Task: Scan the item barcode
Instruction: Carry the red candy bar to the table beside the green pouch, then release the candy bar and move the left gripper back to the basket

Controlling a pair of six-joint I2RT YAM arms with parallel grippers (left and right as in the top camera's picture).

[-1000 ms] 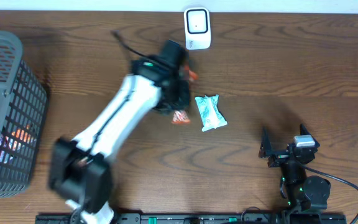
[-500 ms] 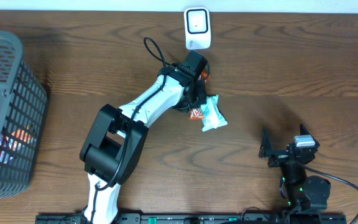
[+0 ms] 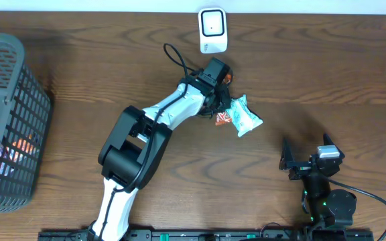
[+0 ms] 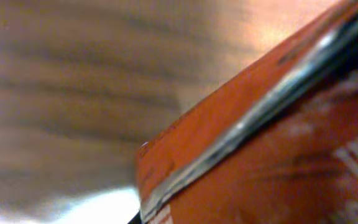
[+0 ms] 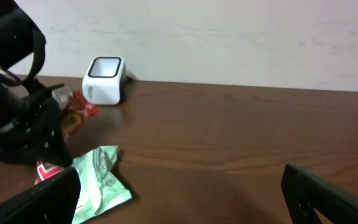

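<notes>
1. The left gripper (image 3: 218,95) is shut tight on the shiny orange snack packet (image 3: 223,119). It holds the packet just in front of the small white box scanner (image 3: 212,30), on the robot's side of it. I think the step now is setting the packet down on the table.
2. The next move is to let go of the packet and draw the gripper away. I cannot see the barcode in any view, so I cannot tell which way it faces.
3. A mint green plastic packet (image 3: 245,117) lies on the brown wooden table (image 3: 327,67), in front of the scanner and a little to its right. It sits right beside the orange packet and could get bumped.
4. The right gripper (image 3: 288,161) is wide open and holds nothing. It rests well away from the scanner, near the robot's edge of the table.
5. The grey mesh basket (image 3: 19,80) stands far to the left of the scanner. Pink and orange packets lie inside it. I cannot tell how many.
</notes>
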